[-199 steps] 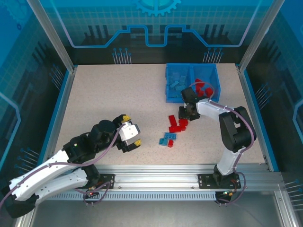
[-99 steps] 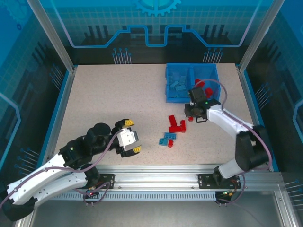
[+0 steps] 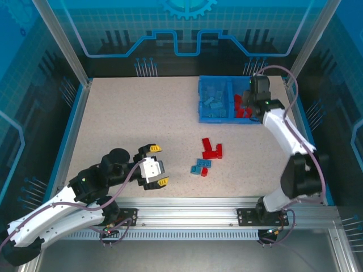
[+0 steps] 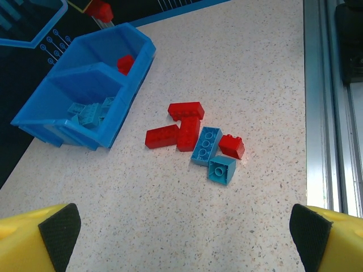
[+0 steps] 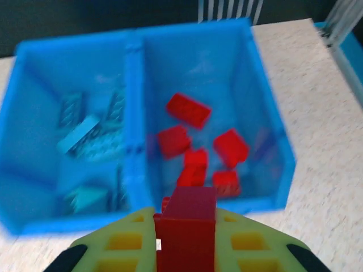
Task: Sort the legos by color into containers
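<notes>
My right gripper (image 5: 187, 252) is shut on a red lego (image 5: 187, 224) and hangs over the near wall of the blue bin (image 5: 267, 122). Its right compartment holds several red legos (image 5: 195, 148). The left one holds light blue legos (image 5: 91, 136). From above, the right gripper (image 3: 250, 110) sits over the bin's right compartment (image 3: 245, 97). A loose pile of red legos (image 3: 211, 149) and blue legos (image 3: 199, 167) lies mid-table, with its red bricks (image 4: 187, 119) and blue bricks (image 4: 207, 145) ahead of my left gripper (image 4: 182, 243). The left gripper (image 3: 156, 165) is open, empty and left of the pile.
The bin (image 3: 199, 105) stands at the back right of the speckled table, its long side facing the arms. A metal rail (image 4: 324, 113) runs along the table's near edge. Bare table lies between the left gripper and the pile.
The right gripper closed on a red lego at the pile, lifted it and carried it back to the bin's right compartment. The left arm drew slightly toward the near edge.
</notes>
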